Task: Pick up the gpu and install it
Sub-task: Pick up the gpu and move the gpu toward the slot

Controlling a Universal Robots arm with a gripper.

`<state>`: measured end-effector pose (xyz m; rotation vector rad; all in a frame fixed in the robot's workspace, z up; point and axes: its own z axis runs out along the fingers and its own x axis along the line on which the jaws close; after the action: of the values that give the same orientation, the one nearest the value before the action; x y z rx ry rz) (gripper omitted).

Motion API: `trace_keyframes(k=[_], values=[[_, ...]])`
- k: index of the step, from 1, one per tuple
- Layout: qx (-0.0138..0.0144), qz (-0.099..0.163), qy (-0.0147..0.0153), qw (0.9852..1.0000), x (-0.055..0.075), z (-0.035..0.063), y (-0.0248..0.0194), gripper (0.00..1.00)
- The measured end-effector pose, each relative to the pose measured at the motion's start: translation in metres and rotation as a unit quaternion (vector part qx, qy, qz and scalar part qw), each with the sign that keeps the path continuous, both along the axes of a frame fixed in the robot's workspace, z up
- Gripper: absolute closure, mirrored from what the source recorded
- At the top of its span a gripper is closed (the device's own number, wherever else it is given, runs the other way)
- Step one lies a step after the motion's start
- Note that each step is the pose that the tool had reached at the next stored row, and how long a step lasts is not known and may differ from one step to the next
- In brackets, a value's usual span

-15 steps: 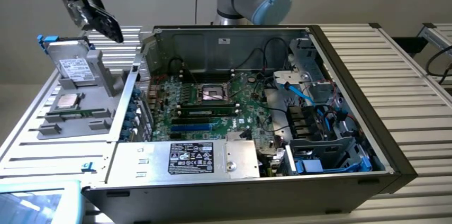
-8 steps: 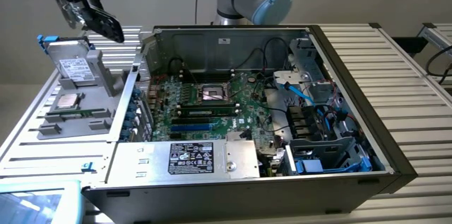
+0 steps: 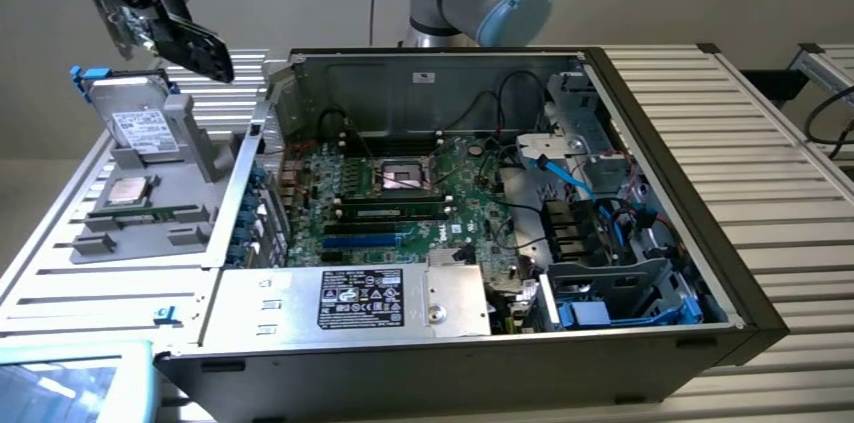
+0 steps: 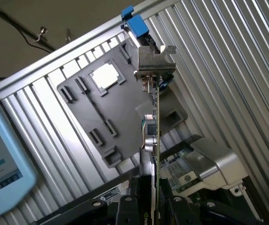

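Gripper (image 3: 150, 5) clamped on the graphics card (image 3: 191, 47), held up in the air at the exterior view's upper left, above the grey parts holder (image 3: 140, 238). The graphics card hangs tilted, with its silver bracket (image 3: 123, 30) toward the exterior view's left. Wrist view: graphics card (image 4: 156, 126) seen edge-on between the two fingers (image 4: 125, 208), bracket (image 4: 157, 61) at the end away from them. The holder carries an upright drive (image 3: 139, 129) with a white label, a processor chip (image 3: 130, 191) and a memory stick (image 3: 154, 211). Open computer case (image 3: 667, 338) stands just beside the holder, to the exterior view's right; motherboard (image 3: 400, 183) exposed inside. Graphics card well apart from the motherboard, not seated.
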<state>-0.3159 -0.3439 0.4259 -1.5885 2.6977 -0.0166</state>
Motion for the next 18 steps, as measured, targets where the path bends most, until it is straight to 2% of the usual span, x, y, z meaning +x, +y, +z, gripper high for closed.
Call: trace_keyframes(k=[3,5,8,11,14,18], values=[[-0.0001,0.01,0.0038,0.9999,0.0,0.0011,0.0002,0.73],[-0.0001,0.014,0.0053,0.9999,0.0,0.0038,0.0006,0.73],[-0.0001,0.02,0.0064,0.9998,0.0,0.0099,0.0008,0.73],[-0.0001,0.04,0.0065,0.9992,0.0,0.011,0.0008,0.73],[-0.0003,0.066,0.0066,0.9978,0.0,0.0116,0.0008,0.73],[-0.0006,0.102,0.0066,0.9947,0.0,0.0126,0.0008,0.73]])
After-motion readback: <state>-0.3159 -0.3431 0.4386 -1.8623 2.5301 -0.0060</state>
